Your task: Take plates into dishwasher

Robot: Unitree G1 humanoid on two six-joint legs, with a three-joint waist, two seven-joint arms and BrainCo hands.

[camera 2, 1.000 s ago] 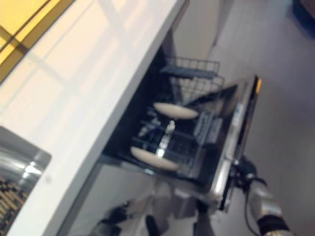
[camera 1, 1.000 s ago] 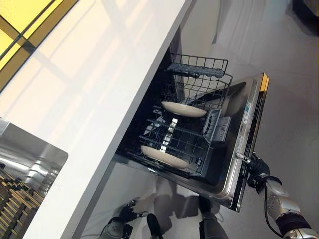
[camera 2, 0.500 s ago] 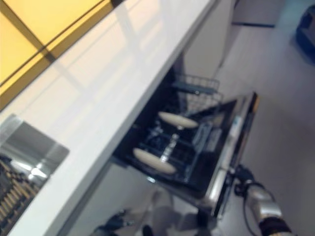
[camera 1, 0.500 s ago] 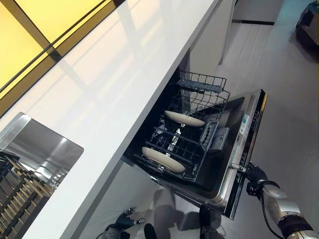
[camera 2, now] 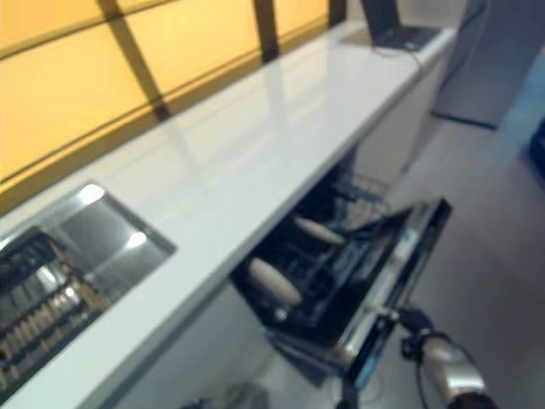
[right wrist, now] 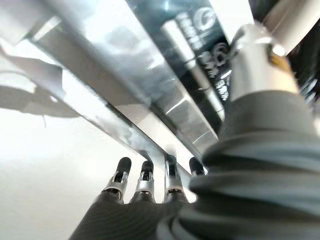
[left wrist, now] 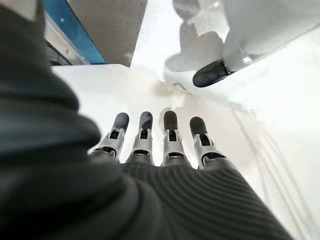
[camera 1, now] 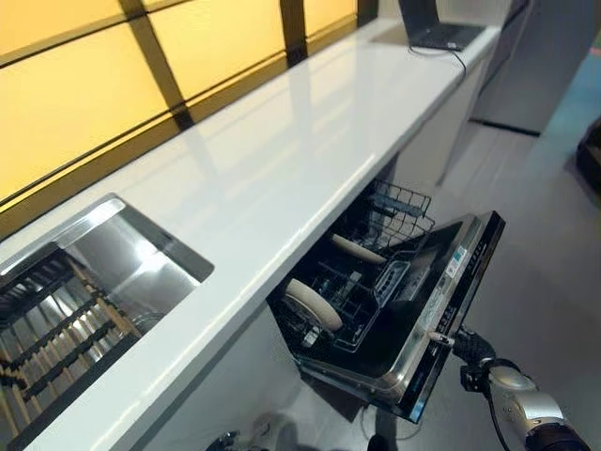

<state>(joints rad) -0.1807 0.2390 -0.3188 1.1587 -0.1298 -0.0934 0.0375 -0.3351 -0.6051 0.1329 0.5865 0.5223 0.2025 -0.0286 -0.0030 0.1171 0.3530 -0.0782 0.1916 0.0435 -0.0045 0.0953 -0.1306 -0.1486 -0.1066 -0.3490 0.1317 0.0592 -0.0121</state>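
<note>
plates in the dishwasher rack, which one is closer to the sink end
The cream oval plate at the rack's front corner, nearer the steel sink. The other cream plate stands farther back, toward the laptop end.

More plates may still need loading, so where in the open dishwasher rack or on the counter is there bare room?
The long white countertop is bare between the steel sink and the dark laptop. In the black wire rack, slots between the two cream plates look free. The sink's dark slatted rack is empty.
</note>
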